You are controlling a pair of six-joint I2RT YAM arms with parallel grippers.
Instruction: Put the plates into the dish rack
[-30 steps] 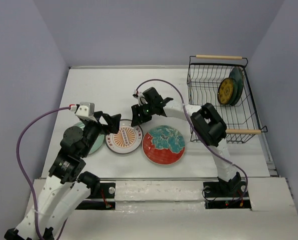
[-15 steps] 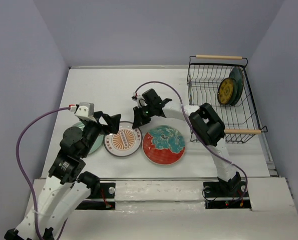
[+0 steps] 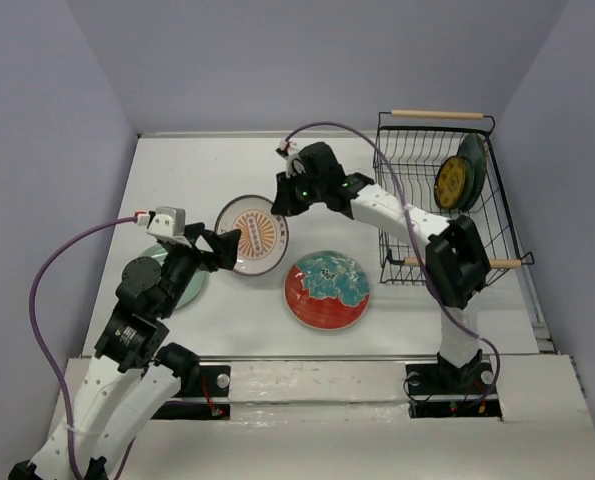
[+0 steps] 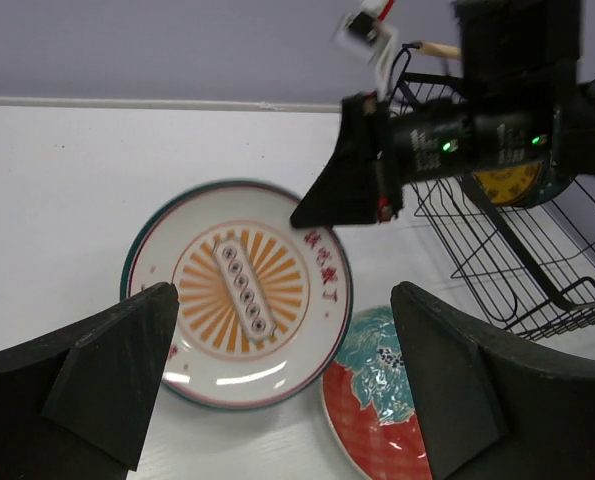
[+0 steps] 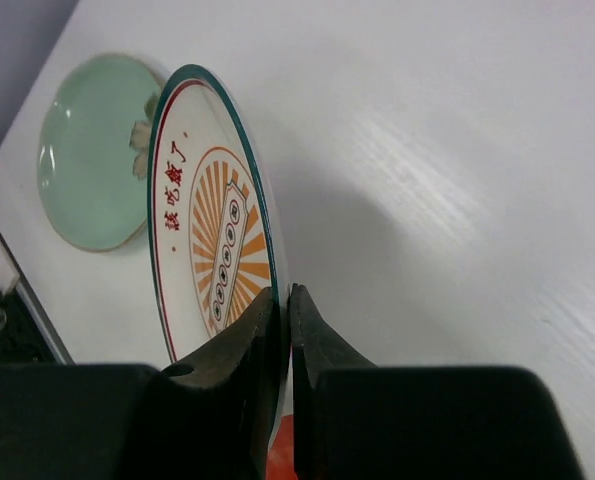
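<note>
— What do we have resting on the white table [image 3: 177, 180]?
— We count three things. The large red plate with a teal centre [image 3: 326, 291] lies flat near the front edge, about midway across.
— And to its left?
— The pale mint plate [image 5: 92, 150], also flat, apart from the red one. We think it carries a small brownish motif near one rim, but it's too blurred to read.
— The right side?
— The black wire dish rack [image 3: 402, 180] stands in the far right corner, with a wooden handle at each end.
</note>
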